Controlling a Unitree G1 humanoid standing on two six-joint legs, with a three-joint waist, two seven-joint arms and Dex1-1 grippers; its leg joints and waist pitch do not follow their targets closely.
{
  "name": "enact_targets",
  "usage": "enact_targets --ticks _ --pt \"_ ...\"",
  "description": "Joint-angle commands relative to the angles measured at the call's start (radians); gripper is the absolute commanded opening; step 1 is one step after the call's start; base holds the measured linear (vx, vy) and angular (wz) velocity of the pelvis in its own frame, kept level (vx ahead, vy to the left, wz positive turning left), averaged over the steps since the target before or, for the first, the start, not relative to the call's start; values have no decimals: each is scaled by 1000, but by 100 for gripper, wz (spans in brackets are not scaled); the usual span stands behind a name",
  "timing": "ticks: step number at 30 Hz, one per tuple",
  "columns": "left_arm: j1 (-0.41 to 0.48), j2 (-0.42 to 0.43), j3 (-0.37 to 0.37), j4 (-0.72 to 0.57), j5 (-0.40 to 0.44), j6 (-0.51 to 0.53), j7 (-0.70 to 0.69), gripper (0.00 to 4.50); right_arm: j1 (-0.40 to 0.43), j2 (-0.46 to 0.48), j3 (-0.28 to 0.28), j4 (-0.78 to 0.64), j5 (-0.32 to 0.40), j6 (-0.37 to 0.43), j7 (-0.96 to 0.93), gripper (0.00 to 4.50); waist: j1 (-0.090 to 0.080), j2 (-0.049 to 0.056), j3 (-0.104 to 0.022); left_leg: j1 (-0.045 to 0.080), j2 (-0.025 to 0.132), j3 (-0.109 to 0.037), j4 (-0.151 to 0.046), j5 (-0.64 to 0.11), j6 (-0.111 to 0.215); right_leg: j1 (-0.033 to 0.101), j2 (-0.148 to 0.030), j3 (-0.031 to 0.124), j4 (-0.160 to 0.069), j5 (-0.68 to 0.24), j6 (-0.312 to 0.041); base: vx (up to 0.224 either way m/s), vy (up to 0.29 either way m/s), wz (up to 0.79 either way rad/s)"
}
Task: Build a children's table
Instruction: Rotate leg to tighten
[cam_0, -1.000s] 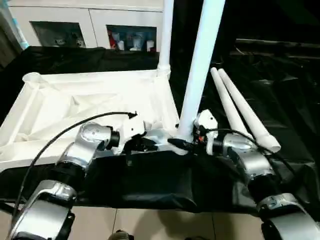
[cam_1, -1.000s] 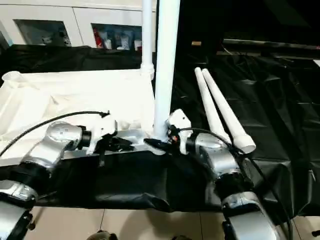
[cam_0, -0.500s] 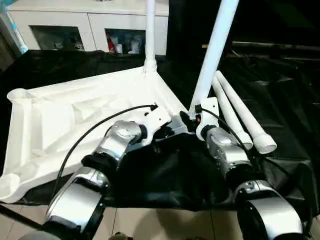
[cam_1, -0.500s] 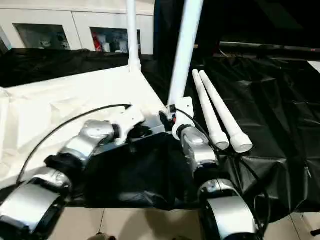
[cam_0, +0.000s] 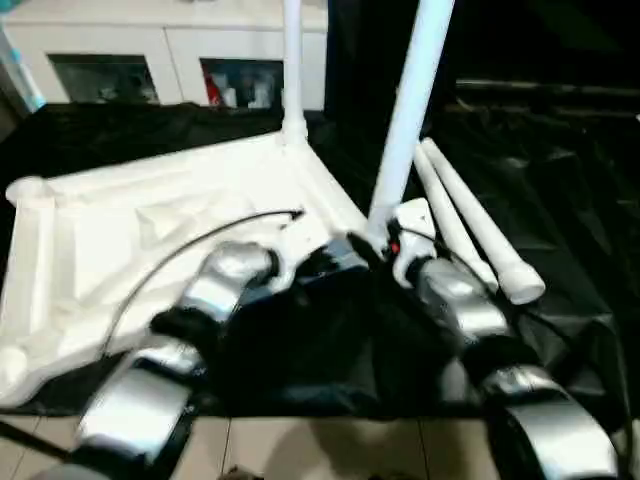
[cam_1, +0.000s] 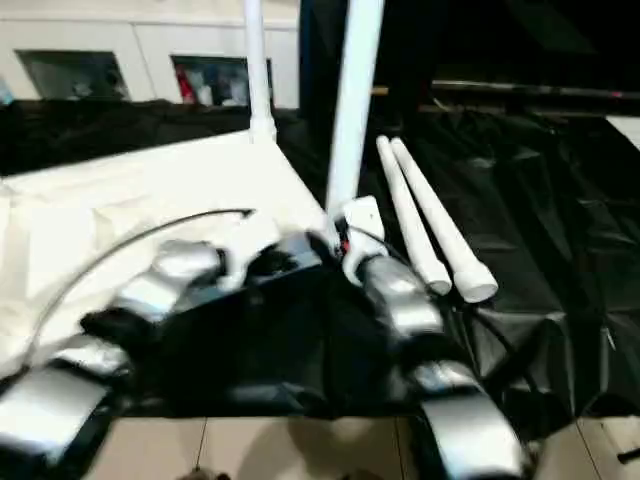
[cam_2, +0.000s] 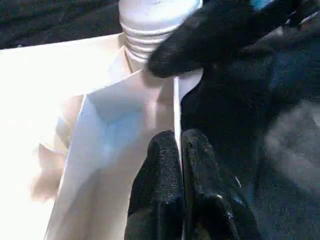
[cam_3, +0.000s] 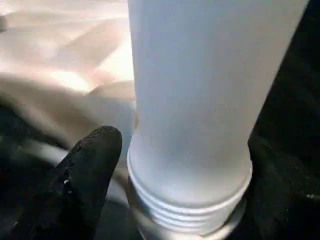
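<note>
White cabinet (cam_0: 150, 50) behind, black-draped work table (cam_0: 560, 200), two loose legs (cam_0: 470, 225) beside tabletop (cam_0: 120, 230).

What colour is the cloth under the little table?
Black. The cloth shows best in the left eye view.

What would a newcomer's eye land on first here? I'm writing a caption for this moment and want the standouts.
The upright white tapered tube leg rising from the near corner of the upturned white plastic ribbed tabletop, with the right gripper around its threaded base. A second leg stands in the far corner. Two spare white legs lie side by side on the black cloth beyond the right arm.
</note>
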Motion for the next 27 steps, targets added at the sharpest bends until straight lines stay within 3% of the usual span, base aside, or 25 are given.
enact_targets --ticks 1,2,10,15,20,22,25,26,27 --pt "37 9 -15 -35 -38 -34 -97 0 18 -32 53 -76 18 36 146 377 8 -15 -69 5 19 -7 -60 -214 71 57 -39 29 -73 -191 -224 0 0 0" --pt "45 21 -14 -48 -47 -37 -121 0 29 -53 63 -97 18 45 186 377 10 -9 -68 6 22 -5 -58 -199 81 54 -37 28 -67 -140 -246 0 0 0" --pt "113 106 -13 -185 -112 -9 -300 0 85 -159 84 -216 41 98 359 377 17 -8 -70 9 25 -1 -56 -186 87 53 -40 30 -58 -98 -271 0 0 0" --pt "120 122 -13 -203 -113 -2 -319 0 86 -157 82 -224 50 118 372 352 15 -9 -66 11 25 -3 -61 -229 53 49 -42 32 -67 -190 -246 0 0 0" --pt "120 122 -9 -202 -110 -2 -316 0 92 -150 84 -232 57 128 372 318 14 -9 -67 10 24 -3 -60 -214 52 50 -41 32 -65 -162 -245 0 0 0" --pt "117 112 -1 -195 -103 2 -283 0 111 -136 81 -246 66 138 359 311 16 -10 -66 9 23 -3 -59 -210 54 50 -42 32 -65 -160 -243 0 0 0" --pt "65 54 26 -92 -41 17 -43 0 130 -82 54 -197 28 138 201 284 10 -11 -66 8 23 -3 -59 -208 51 48 -41 34 -66 -154 -243 0 0 0" --pt "65 54 26 -92 -41 17 -43 0 130 -82 54 -197 28 138 201 284 11 -10 -64 19 21 -2 -60 -235 38 41 -42 34 -75 -199 -238 0 0 0" --pt "65 54 26 -92 -41 17 -43 0 130 -82 54 -197 28 138 201 280 11 -13 -64 14 18 -6 -63 -249 28 49 -44 33 -76 -251 -220 0 0 0"
